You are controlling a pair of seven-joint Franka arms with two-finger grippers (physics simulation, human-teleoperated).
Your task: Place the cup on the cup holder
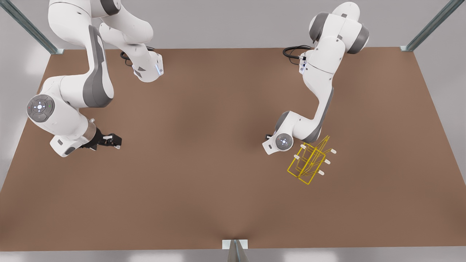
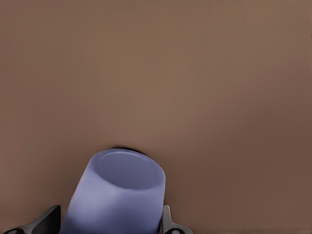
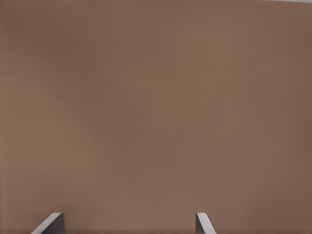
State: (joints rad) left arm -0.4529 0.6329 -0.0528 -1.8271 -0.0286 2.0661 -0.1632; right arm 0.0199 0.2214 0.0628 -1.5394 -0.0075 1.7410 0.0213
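Count: one cup (image 2: 117, 195), one cup holder (image 1: 309, 162), two arms. Your left gripper (image 2: 109, 222) has its jaws clamped on the cup's sides, its open mouth facing the counter (image 1: 204, 153). Nothing is inside it. The holder stands at 4 o'clock of counter centre with five peg tips visible, all bare. Your right gripper (image 1: 112, 142) waits at 9 o'clock, jaws apart.

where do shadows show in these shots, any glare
Front view: soft shadows on the table under both arms, no glare. Left wrist view: thin dark shadow behind the cup, which the left tool grips. Right wrist view: evenly lit, right tool open.
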